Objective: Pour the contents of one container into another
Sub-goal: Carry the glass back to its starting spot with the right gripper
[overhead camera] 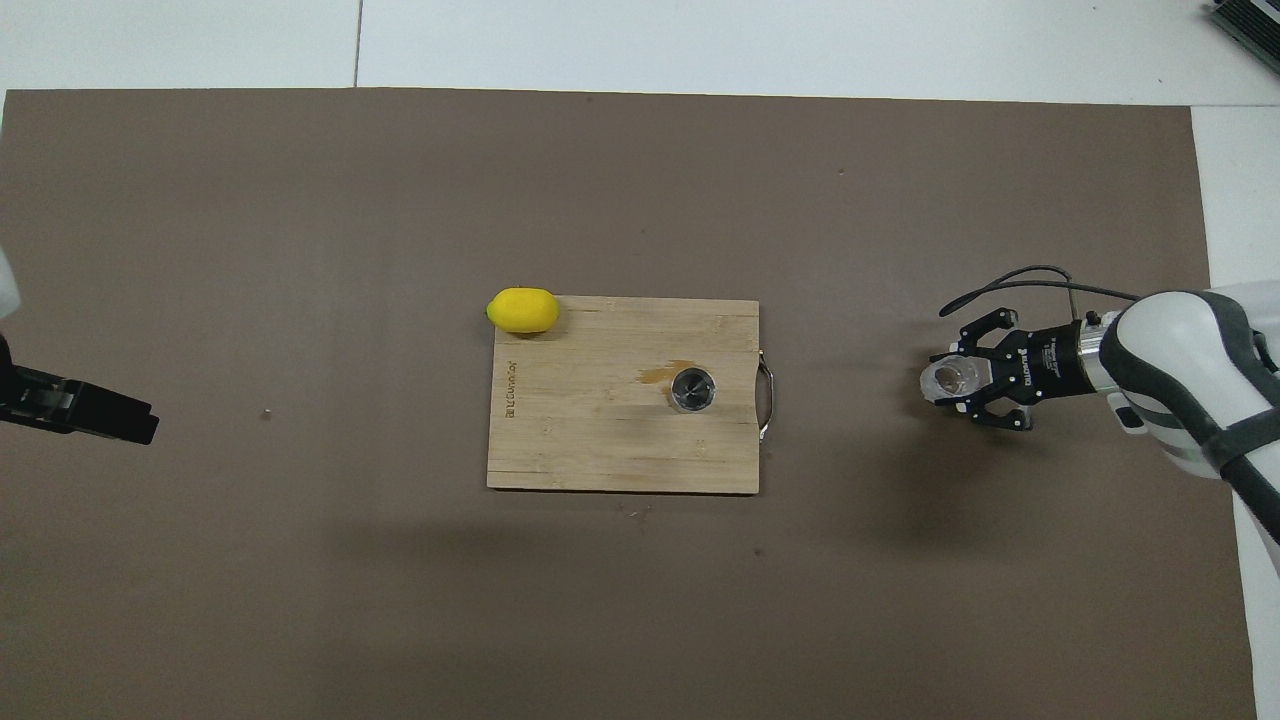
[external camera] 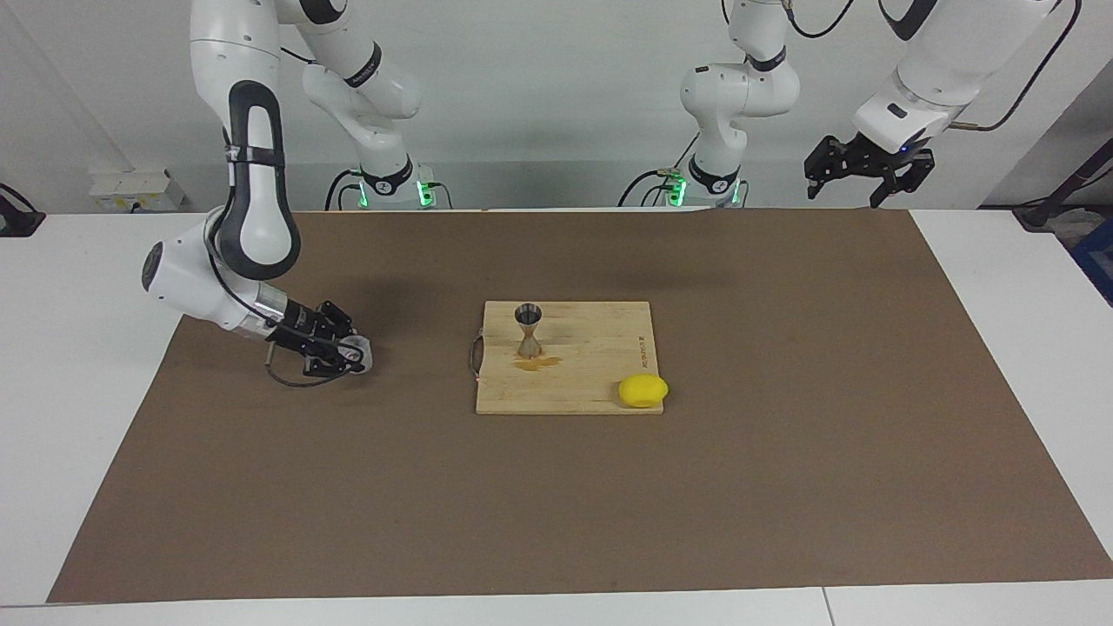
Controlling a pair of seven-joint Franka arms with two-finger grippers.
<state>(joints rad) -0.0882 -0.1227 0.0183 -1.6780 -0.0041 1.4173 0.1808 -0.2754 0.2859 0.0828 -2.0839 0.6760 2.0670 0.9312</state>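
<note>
One glass cup (external camera: pixel 356 355), one jigger (external camera: pixel 528 329), one lemon (external camera: pixel 643 390).

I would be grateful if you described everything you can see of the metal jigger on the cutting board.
The jigger is a small silver-grey metal piece, hourglass-shaped: two cones joined at a narrow waist. It stands upright on the wooden cutting board, open mouth up, toward the board's handle end and nearer to the robots than the lemon. A brownish wet stain marks the wood beside its base. Nothing grips or touches it apart from the board.
</note>
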